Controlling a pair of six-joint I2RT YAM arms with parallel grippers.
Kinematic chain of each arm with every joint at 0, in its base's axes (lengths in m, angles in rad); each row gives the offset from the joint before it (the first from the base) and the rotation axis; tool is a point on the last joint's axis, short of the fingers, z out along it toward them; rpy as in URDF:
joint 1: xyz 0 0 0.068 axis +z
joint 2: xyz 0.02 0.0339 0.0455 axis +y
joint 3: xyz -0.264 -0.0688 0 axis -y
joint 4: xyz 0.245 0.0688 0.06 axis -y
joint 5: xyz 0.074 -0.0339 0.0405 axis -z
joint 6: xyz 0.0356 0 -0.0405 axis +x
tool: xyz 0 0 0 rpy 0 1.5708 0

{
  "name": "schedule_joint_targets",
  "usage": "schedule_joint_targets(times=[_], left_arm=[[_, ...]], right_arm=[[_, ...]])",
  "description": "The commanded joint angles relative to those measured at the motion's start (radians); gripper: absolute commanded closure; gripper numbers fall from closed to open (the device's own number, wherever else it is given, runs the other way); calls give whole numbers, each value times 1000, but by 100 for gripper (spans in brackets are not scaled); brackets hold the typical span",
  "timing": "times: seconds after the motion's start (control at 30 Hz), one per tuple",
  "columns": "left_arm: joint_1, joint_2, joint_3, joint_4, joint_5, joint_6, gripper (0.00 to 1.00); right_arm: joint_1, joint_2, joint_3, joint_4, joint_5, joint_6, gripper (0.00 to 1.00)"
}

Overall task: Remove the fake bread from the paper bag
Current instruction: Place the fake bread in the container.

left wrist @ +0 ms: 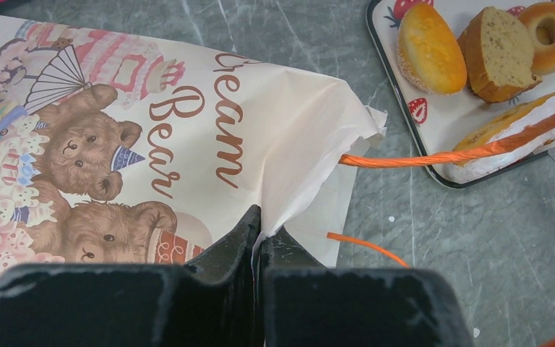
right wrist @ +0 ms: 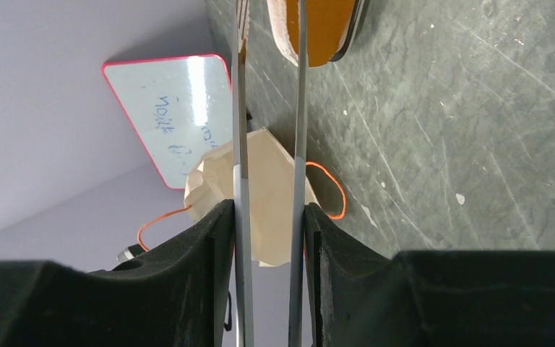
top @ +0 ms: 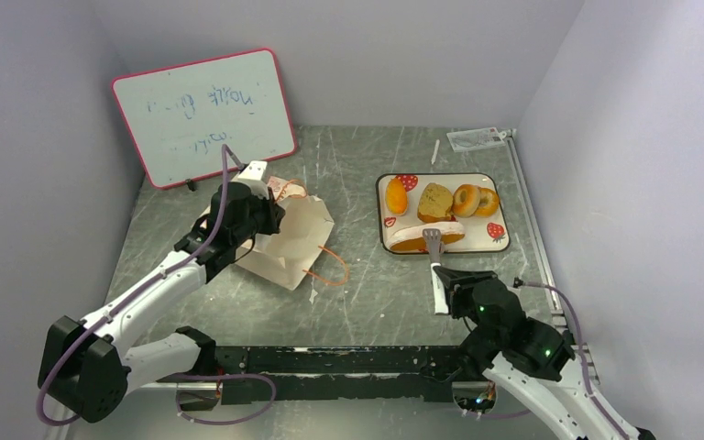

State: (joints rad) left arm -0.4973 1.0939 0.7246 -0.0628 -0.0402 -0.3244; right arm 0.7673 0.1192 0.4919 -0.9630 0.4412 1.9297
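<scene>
"Left hand status?"
"Clamped on one edge of the paper bag, which lies on the table."
"Right hand?"
"Gripping tongs, tips at the baguette. Fake bread sits on the tray, apart from the bag."

**A:** How many pieces of toy bread are in view?

**B:** Five in all: one oval roll, one loaf chunk, one ring bagel, a second ring bagel, and one baguette.

**A:** How many trays and bags?

**B:** One tray and one paper bag. The bag has two orange cords — one handle and another handle.

**A:** What else is there to count?

**B:** One whiteboard, one pair of tongs, and two robot arms — one left arm and one right arm.
</scene>
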Motion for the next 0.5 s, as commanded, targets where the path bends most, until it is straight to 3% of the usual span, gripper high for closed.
schedule_joint_targets(times=[0.0,0.2,0.47], left_arm=[[-12,-30,-1,36,18,9,93],[-18,-45,-14,50,42,12,93],[-17,-79,-75,94,227,55,93]], right_arm=[[-4,-7,50,-10,34,-28,60],[-3,5,95,-34,35,-65,60],[-5,8,129,-7,-14,-204,60]])
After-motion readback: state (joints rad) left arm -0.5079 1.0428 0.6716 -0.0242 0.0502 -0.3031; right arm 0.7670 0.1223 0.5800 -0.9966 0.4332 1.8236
